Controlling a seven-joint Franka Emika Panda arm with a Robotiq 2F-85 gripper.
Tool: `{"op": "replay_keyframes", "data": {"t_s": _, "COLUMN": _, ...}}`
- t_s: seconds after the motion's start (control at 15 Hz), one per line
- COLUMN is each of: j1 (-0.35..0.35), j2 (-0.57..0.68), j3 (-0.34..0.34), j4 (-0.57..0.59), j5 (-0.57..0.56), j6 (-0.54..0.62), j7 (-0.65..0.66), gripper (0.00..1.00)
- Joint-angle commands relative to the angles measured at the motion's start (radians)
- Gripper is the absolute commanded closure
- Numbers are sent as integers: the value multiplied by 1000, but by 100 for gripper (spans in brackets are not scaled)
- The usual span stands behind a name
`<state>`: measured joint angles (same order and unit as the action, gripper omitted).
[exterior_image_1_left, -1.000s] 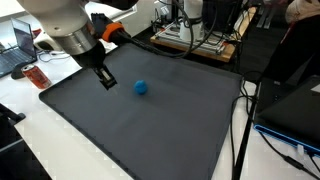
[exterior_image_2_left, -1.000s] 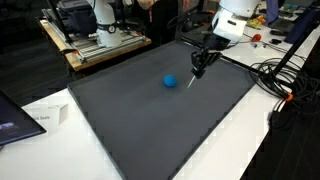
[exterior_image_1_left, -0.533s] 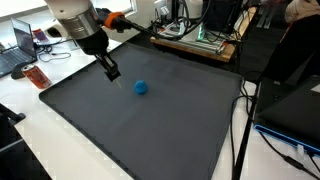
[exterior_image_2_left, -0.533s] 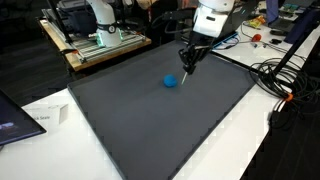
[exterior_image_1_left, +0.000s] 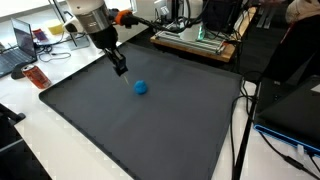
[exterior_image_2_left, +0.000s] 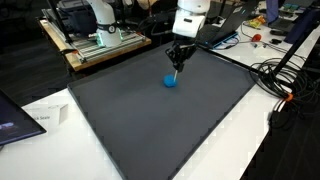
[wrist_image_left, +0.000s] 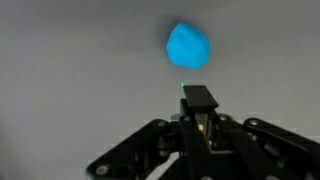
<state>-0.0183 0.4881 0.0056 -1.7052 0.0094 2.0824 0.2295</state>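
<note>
A small blue ball (exterior_image_1_left: 141, 87) lies on the dark grey mat (exterior_image_1_left: 150, 130); it also shows in the other exterior view as the ball (exterior_image_2_left: 172, 81) and in the wrist view as the ball (wrist_image_left: 188, 46). My gripper (exterior_image_1_left: 119, 69) hangs above the mat, a short way from the ball and not touching it. Seen from the other side, the gripper (exterior_image_2_left: 176, 66) sits just above and behind the ball. In the wrist view the gripper (wrist_image_left: 199, 96) has its fingers pressed together with a thin stick between them. The ball lies ahead of the fingertips.
The mat (exterior_image_2_left: 160, 120) covers a white table. An orange fitting (exterior_image_1_left: 122, 17) and a cable are attached to the arm. A shelf of equipment (exterior_image_1_left: 200, 40) stands past the mat's far edge. Cables (exterior_image_2_left: 275, 75) run along one side. A laptop (exterior_image_2_left: 15, 120) sits near a corner.
The arm has swung across the mat away from its earlier spot, and the shut gripper has come closer to the blue ball. The ball has not moved.
</note>
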Motion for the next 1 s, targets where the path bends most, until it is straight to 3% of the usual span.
{"op": "replay_keyframes", "data": {"t_s": 0.0, "j1": 13, "j2": -9, "j3": -18, "j4": -18, "j5": 13, "j6": 15, "j7": -7, "gripper": 88}}
{"op": "replay_keyframes", "data": {"t_s": 0.33, "j1": 13, "j2": -27, "j3": -20, "j4": -46, "j5": 16, "j6": 32, "j7": -6, "gripper": 88}}
{"op": "replay_keyframes", "data": {"t_s": 0.4, "j1": 13, "j2": -27, "j3": -20, "j4": -46, "j5": 16, "j6": 32, "j7": -6, "gripper": 97}}
{"op": "replay_keyframes", "data": {"t_s": 0.93, "j1": -47, "j2": 21, "j3": -4, "j4": -47, "j5": 135, "j6": 60, "j7": -129, "gripper": 97}}
